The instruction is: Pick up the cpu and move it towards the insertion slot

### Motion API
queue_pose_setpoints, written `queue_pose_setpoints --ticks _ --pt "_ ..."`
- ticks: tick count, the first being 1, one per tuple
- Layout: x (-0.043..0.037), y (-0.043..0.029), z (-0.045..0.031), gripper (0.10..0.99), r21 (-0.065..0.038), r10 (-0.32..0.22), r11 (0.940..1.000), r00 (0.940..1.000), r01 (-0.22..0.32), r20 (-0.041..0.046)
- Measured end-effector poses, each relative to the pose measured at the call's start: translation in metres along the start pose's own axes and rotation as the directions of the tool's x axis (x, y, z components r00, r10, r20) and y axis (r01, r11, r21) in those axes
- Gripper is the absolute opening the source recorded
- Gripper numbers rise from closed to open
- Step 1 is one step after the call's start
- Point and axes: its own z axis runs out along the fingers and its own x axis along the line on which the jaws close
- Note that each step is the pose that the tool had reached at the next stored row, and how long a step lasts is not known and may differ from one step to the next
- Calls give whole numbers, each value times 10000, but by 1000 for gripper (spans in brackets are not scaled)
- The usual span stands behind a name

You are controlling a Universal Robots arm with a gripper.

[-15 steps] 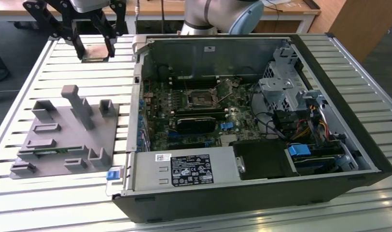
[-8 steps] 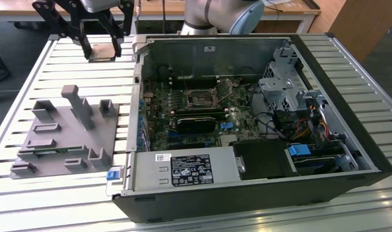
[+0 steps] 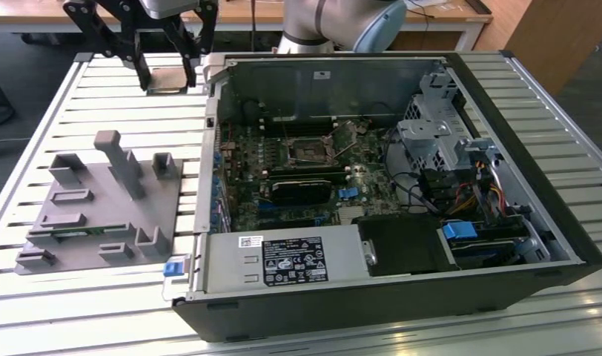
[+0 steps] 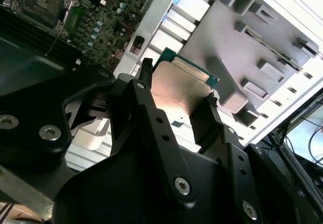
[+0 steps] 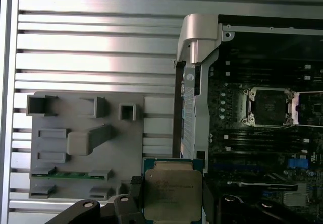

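The cpu [image 3: 168, 77], a thin square chip with a pale metal top, hangs between the black fingers of my gripper [image 3: 167, 84], which is shut on it. In the exterior view it is held above the slatted table, just beyond the far left corner of the open computer case. Both wrist views show the cpu [image 4: 176, 88] [image 5: 173, 189] clamped by its two opposite edges. The insertion slot [image 3: 306, 150] [image 5: 269, 105] [image 4: 43, 2], a dark square socket with a silvery frame, lies on the motherboard inside the case, apart from the gripper.
A grey plastic fixture [image 3: 93, 215] [image 5: 86, 143] with upright posts lies on the table at the exterior view's left. The case wall [image 3: 214, 111] stands between gripper and motherboard. A drive cage [image 3: 434, 133] and cables crowd the case's right side.
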Motion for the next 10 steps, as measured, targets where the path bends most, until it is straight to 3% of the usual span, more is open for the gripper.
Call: queue_pose_setpoints --ticks 10 --pt "-157 4 0 545 0 0 10000 10000 0 0"
